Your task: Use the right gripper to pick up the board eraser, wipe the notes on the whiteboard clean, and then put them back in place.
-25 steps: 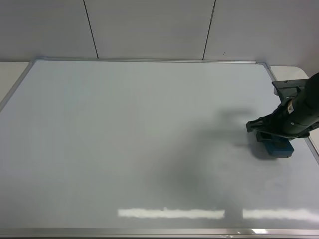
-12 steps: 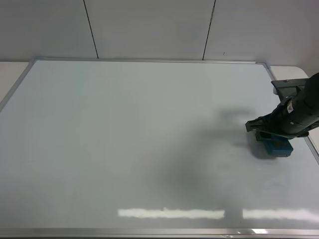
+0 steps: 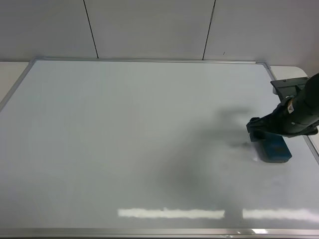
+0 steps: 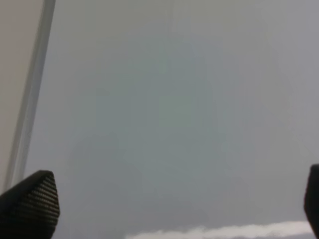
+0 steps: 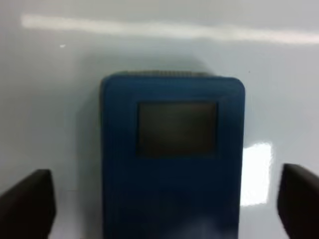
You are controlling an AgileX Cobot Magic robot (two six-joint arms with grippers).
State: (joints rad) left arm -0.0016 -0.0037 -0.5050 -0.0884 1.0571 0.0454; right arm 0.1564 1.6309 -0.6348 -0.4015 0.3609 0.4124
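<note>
I count one whiteboard (image 3: 139, 144), wiped clean, with no notes visible on it. One board eraser (image 3: 273, 150) lies flat near its right edge. My right end effector (image 3: 269, 135) has just let go: its fingers (image 5: 27, 204) now stand wide on both sides, not touching, so I judge the put-back finished. The left end effector (image 4: 169, 209) is also wide, holding nothing.

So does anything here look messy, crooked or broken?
Nothing stands out. The whiteboard looks wiped clean, with no red marks visible. The board eraser lies flat near its right edge, between the open fingers of the right pincer.
</note>
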